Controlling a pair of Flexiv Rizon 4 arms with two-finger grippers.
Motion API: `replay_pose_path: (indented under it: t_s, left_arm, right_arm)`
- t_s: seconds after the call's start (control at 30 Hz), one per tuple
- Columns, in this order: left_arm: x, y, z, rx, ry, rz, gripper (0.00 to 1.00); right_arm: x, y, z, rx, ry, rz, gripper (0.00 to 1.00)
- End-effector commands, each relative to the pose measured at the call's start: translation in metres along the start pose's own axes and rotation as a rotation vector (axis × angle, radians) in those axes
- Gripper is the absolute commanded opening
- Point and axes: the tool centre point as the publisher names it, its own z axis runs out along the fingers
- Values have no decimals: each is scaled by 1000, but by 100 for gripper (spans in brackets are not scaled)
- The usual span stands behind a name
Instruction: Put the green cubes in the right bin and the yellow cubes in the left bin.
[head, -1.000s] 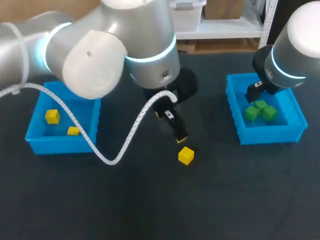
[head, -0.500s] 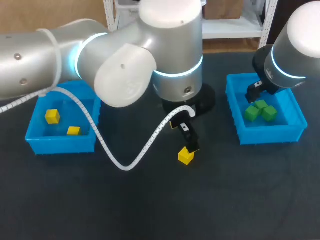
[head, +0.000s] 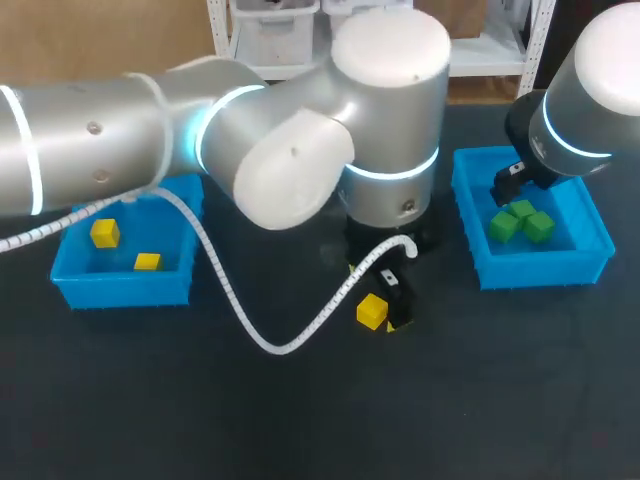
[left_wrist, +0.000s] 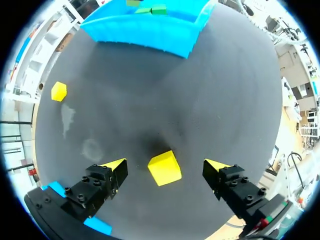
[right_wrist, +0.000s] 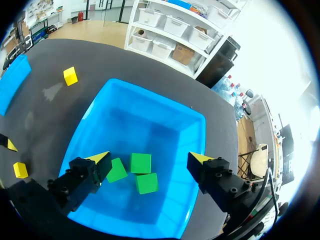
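Left gripper (left_wrist: 166, 166) is low over the table, fingers wide apart, and a loose yellow cube (left_wrist: 164, 169) sits on the dark mat between them, with a clear gap on either side, so nothing is gripped yet. From the head view this cube lies mid-table, between the left bin (head: 120, 290) and the right bin (head: 466, 220), nearer the right one. We judge it light and rigid, with flat sides and crisp edges, not fragile. Smooth faces may slip if pinched near a corner, so take it square on two opposite side faces, tips low and centred. It looks turned a little against the finger line, so it may twist as the fingers close. A second yellow cube (left_wrist: 59, 91) lies well apart on the mat, toward the shelf side. Two yellow cubes (head: 105, 233) are already in the left bin. Right gripper (right_wrist: 149, 159) hangs over the right bin, fingers apart and holding nothing, with three green cubes (right_wrist: 141, 163) on the bin floor beneath it.
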Motion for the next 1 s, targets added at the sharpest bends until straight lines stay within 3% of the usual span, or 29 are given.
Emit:
replay_pose_path:
  t_s: [0.03,0.1,0.13,0.17,0.27,0.5,0.67,0.83,1.0]
  left_arm:
    - [-6,-1,12,-5,24,-5,100]
    - [-5,0,15,-8,32,-15,100]
    - [-4,1,17,-9,34,-22,93]
    - [-3,2,19,-15,37,-24,59]
    - [2,4,23,-24,45,-27,0]
    - [10,9,23,-31,52,-29,0]
    - [9,22,6,-50,-3,-41,0]
    - [11,53,-30,-71,-86,-86,0]
    - [32,103,-63,-117,-151,-189,0]
  right_arm:
    - [1,0,0,2,-4,1,100]
    - [1,0,0,2,-4,1,100]
    - [1,0,0,2,-4,1,100]
    - [1,0,0,2,-4,1,100]
    - [1,0,0,2,-4,1,100]
    - [1,0,0,2,-4,1,100]
    - [1,0,0,2,-4,1,100]
    - [1,0,0,2,-4,1,100]
    - [1,0,0,2,-4,1,100]
